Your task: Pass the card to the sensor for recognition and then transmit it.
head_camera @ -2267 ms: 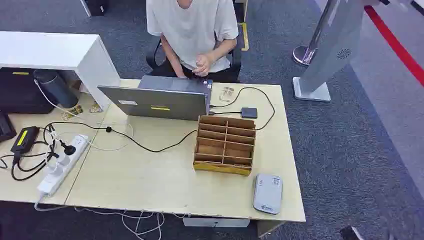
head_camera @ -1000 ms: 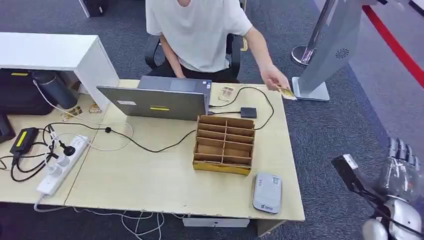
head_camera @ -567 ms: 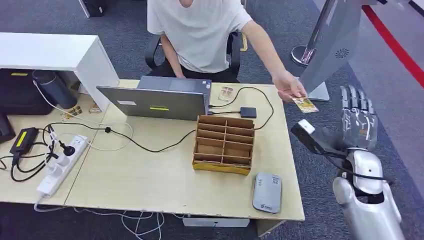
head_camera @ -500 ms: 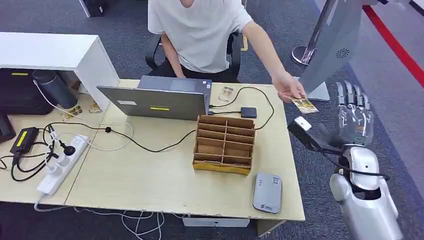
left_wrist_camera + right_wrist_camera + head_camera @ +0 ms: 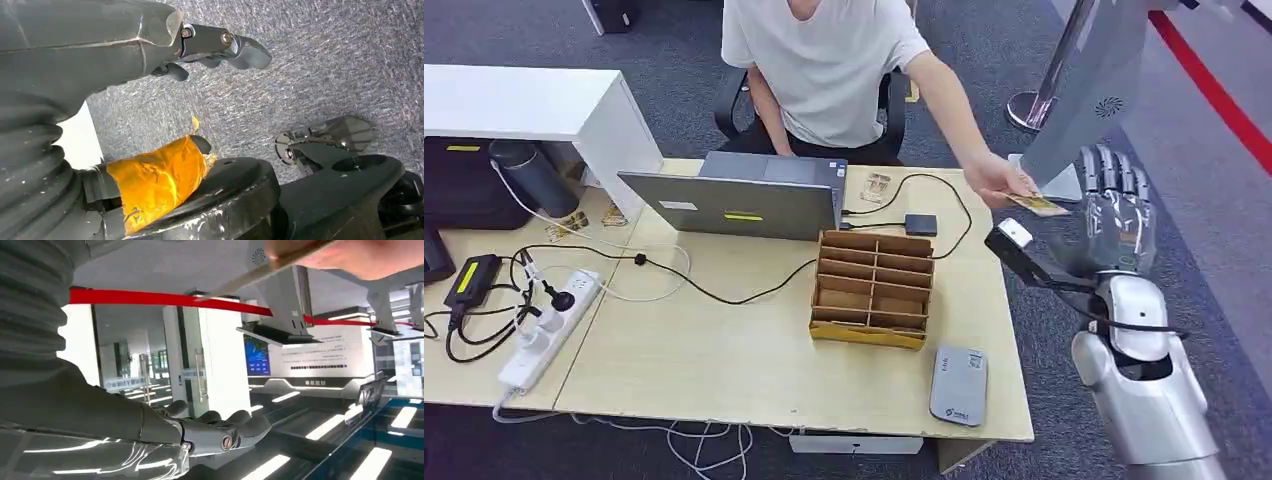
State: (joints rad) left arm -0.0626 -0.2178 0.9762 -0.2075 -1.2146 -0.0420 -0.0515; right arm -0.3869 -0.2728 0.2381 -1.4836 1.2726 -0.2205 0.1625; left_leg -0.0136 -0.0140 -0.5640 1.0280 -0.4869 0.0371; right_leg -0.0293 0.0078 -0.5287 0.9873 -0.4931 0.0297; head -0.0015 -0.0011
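Note:
A person in a white shirt, seated behind the table, holds a yellowish card (image 5: 1037,205) out past the table's right edge. My right hand (image 5: 1109,228) is raised just right of the card with its fingers straight and spread, its thumb below the card, and nothing in it. In the right wrist view the card (image 5: 260,271) and the person's hand (image 5: 350,257) hang apart from my fingers (image 5: 220,432). The grey card sensor (image 5: 959,386) lies at the table's front right corner. My left hand (image 5: 210,47) hangs over grey carpet, holding nothing.
A wooden slotted organiser (image 5: 874,288) stands mid-table behind the sensor. A grey laptop (image 5: 734,203) and a small black box (image 5: 921,225) with cables lie further back. A power strip (image 5: 546,328) is at the left. A grey kiosk stand (image 5: 1079,90) rises on the right.
My right arm has come up from the lower right and risen toward the card. The person reached the card out past the table's right edge.

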